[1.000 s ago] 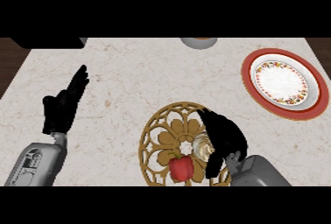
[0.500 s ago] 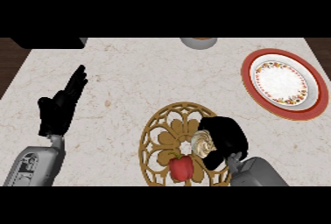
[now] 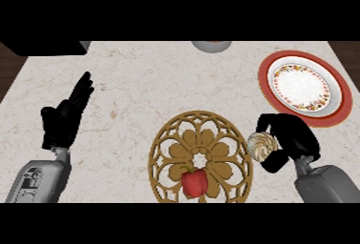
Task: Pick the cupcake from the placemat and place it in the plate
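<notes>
One cupcake (image 3: pixel 259 145) in right hand (image 3: pixel 292 138), just past placemat (image 3: pixel 200 157) edge.

Red pepper (image 3: pixel 195 182) — grey object (image 3: pixel 211 45) at counter's (image 3: pixel 155 81) far edge

Cupcake (image 3: pixel 259 145) in right hand (image 3: pixel 292 138), beside placemat (image 3: pixel 200 157)

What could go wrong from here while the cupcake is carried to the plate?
1. The right hand curls round the cupcake from the side, with much of it exposed, so it might slip out on the way.
2. The plate lies near the counter's right edge; an overshoot could land the cupcake on its rim or beyond.
</notes>
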You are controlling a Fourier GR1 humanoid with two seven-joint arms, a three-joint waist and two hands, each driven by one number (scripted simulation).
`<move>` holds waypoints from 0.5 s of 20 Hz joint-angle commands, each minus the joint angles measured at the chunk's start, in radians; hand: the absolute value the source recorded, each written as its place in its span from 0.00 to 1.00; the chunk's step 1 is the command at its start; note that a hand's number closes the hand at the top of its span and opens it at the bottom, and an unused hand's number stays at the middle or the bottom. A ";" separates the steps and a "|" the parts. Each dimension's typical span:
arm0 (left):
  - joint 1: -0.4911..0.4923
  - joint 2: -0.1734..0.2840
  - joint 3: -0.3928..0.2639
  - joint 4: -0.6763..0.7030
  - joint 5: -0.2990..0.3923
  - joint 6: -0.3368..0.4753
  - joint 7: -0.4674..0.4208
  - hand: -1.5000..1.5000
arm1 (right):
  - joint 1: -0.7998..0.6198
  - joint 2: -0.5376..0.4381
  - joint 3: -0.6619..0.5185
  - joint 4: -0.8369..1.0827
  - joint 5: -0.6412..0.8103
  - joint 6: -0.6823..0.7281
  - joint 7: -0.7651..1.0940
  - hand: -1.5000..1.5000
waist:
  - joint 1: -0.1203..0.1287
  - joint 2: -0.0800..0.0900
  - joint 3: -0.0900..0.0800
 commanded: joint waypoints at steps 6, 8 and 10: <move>0.037 0.013 0.031 -0.005 0.017 0.000 -0.006 0.50 | 0.008 -0.403 -0.471 0.173 -0.211 -0.107 -0.442 1.00 | -0.040 0.000 0.010; 0.044 0.009 0.019 -0.020 0.013 -0.002 -0.007 0.50 | -0.005 -0.426 -0.551 0.230 -0.268 -0.147 -0.560 1.00 | -0.022 -0.001 0.013; 0.025 -0.016 0.004 -0.010 0.004 0.012 -0.015 0.50 | -0.002 -0.458 -0.616 0.310 -0.325 -0.156 -0.704 1.00 | -0.019 0.009 0.011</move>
